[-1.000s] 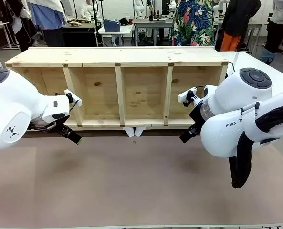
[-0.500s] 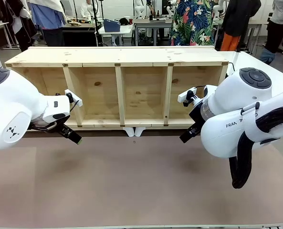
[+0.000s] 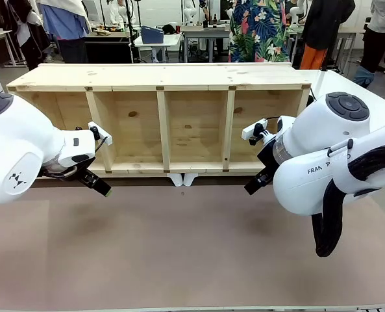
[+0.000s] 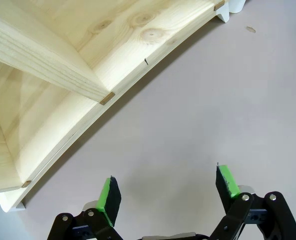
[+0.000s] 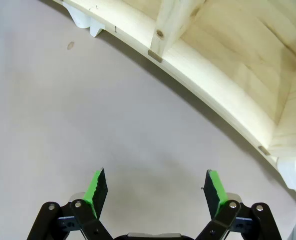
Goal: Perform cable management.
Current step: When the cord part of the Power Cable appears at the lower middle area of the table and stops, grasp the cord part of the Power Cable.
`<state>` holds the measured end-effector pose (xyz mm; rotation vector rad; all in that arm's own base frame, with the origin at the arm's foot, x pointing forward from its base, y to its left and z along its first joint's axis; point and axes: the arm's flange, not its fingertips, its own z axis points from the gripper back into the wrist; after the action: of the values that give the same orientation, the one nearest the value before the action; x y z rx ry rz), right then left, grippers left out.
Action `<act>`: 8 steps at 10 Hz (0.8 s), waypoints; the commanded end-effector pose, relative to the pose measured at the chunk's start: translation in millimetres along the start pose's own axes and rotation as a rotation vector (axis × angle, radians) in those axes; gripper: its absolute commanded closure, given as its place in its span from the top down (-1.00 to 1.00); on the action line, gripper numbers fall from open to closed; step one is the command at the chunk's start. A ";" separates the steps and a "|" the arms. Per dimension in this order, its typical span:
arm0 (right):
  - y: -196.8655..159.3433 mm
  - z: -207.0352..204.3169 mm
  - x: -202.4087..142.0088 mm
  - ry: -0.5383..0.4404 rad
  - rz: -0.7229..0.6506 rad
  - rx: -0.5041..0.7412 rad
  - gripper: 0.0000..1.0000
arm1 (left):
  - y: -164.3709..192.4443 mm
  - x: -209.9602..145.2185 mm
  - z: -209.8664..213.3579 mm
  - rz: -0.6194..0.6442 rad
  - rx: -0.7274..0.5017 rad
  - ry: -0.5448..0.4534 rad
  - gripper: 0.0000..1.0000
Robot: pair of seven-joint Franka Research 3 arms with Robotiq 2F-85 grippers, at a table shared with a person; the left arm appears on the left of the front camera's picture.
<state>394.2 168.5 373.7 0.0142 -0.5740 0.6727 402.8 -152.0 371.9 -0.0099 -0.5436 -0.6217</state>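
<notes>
A workshop with people standing among tables at the back. In front, a wide brown table top (image 3: 179, 253) holds a long open shelf unit (image 3: 160, 78) of pale wood, lying across the far side, its four compartments facing the camera. Two small white feet (image 3: 184, 179) peek out beneath its lower edge near the middle.

The left gripper (image 3: 99, 186) hangs low in front of the shelf's leftmost compartment, a hand's width above the table. In the left wrist view this gripper (image 4: 166, 181) has its green-padded fingers (image 4: 109, 194) spread wide, with bare table between them and nothing held.

The right gripper (image 3: 254, 184) hangs in front of the rightmost compartment, likewise clear of the table. In the right wrist view it (image 5: 155, 179) also stands wide open and empty, over bare table, with the shelf's front edge beyond.

A thin black strand (image 3: 311, 92) shows just behind the shelf's right end; it may be the cable, but too little shows to be sure.
</notes>
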 end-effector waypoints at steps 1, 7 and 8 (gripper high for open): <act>-0.3 0.0 -0.1 0.000 -0.004 0.001 1.00 | 1.5 -0.5 0.0 0.004 0.000 0.000 1.00; 10.4 50.5 -18.8 0.012 -0.014 -0.073 1.00 | 6.2 -34.5 51.3 0.022 0.026 0.031 1.00; 12.1 62.0 -23.9 0.019 -0.027 -0.091 1.00 | 6.7 -43.2 62.8 0.039 0.039 0.020 1.00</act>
<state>382.8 161.4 417.5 -0.0355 -0.5933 0.6534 395.1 -132.1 409.6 0.0083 -0.5279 -0.5841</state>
